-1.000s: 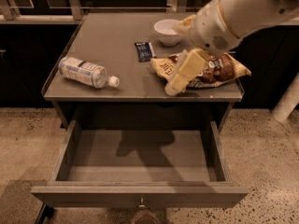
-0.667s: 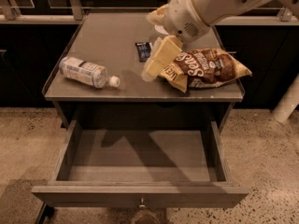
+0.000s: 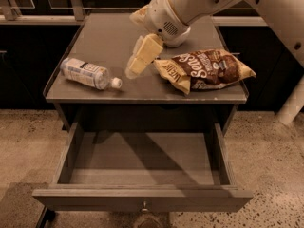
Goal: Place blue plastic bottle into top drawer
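In the camera view the frame cuts off your arm at the upper right. The gripper [image 3: 133,70] hangs tilted over the table [image 3: 104,32]; whether it is open or closed, you cannot tell. The blue plastic bottle [image 3: 89,73] lies on its side to its left, apart from it. The top drawer [image 3: 142,190] stands pulled out below.

The table [image 3: 107,34] fills the middle of the frame, a grey-brown top standing on speckled floor [image 3: 268,175]. At its left, near the front edge, the bottle [image 3: 88,73] lies on its side, its white cap pointing right and a little toward the front. At the right a brown chip bag [image 3: 211,70] lies flat, reaching almost to the right edge. The gripper [image 3: 134,68] hangs over the top between the two, nearer the bag. Below, the drawer [image 3: 142,199] stands pulled open.
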Controlling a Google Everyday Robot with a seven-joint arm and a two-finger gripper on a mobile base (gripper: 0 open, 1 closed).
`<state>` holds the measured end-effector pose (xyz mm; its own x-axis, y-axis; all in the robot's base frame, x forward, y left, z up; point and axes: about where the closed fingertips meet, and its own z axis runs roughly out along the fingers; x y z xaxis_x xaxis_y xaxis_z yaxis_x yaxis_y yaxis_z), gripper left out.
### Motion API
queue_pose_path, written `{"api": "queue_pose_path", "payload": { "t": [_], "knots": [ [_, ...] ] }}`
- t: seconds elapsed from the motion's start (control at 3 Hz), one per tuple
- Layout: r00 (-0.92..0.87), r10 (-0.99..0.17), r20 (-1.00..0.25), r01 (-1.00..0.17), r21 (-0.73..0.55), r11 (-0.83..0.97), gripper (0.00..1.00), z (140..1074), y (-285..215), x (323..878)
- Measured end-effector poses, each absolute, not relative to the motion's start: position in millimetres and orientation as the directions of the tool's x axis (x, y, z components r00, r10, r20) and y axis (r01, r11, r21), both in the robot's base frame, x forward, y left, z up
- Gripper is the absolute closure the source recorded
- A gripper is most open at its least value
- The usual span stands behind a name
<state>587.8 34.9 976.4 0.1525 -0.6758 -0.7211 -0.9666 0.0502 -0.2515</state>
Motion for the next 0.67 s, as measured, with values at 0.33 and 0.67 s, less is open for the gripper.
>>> {"api": "queue_pose_path", "payload": {
  "t": [0.33,0.67],
  "knots": [
    [0.084,-0.659,-0.748,-0.961,-0.235,0.144,0.00,966.7,22.1,583.4],
    [0.002,-0.601,-0.799,-0.945,-0.198,0.259,0.00,941.9,17.6,601.6]
  ]
}}
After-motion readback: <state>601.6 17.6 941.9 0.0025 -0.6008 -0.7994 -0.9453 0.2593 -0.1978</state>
